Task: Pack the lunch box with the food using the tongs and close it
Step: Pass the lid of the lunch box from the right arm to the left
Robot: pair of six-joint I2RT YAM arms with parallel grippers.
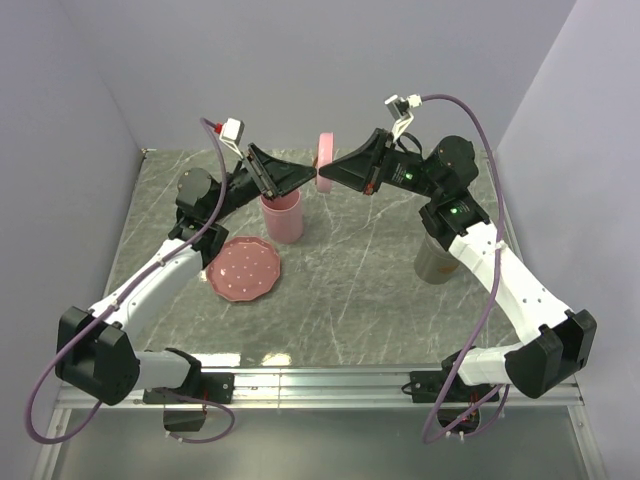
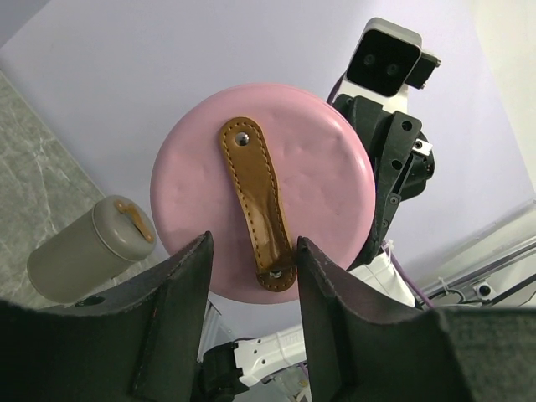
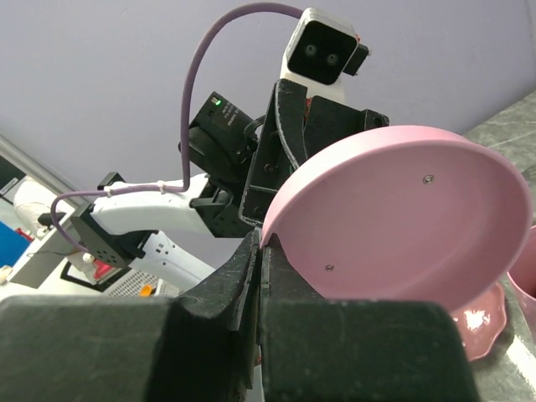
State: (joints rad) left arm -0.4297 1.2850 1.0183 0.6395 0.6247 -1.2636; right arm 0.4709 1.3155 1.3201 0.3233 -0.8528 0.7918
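Over on the left, the left arm stretches up and in across the grey marble table. Just beside its forearm lies the pink dotted plate, flat on the table. A little further back, right of the plate, stands the lunch box, a pink tub, upright with its lid off.

Above it hangs the left gripper, pointing toward the middle, fingers apart with a clear gap between them. From its own camera, the two fingers frame the lower end of a brown leather strap running down the face of the lid. Whether they touch the lid, I cannot tell.

The lid is round and pink, up in the air on its edge. It sits just right of the lunch box, between the two grippers.

Now the right side. The right gripper comes in from the right, fingers together and clamped on the lid's rim. The hollow underside of the lid faces its camera. Behind it, the right arm bends back to its base. Under that arm, well apart from the lunch box, a grey tub with its own brown strap stands upright on the table.
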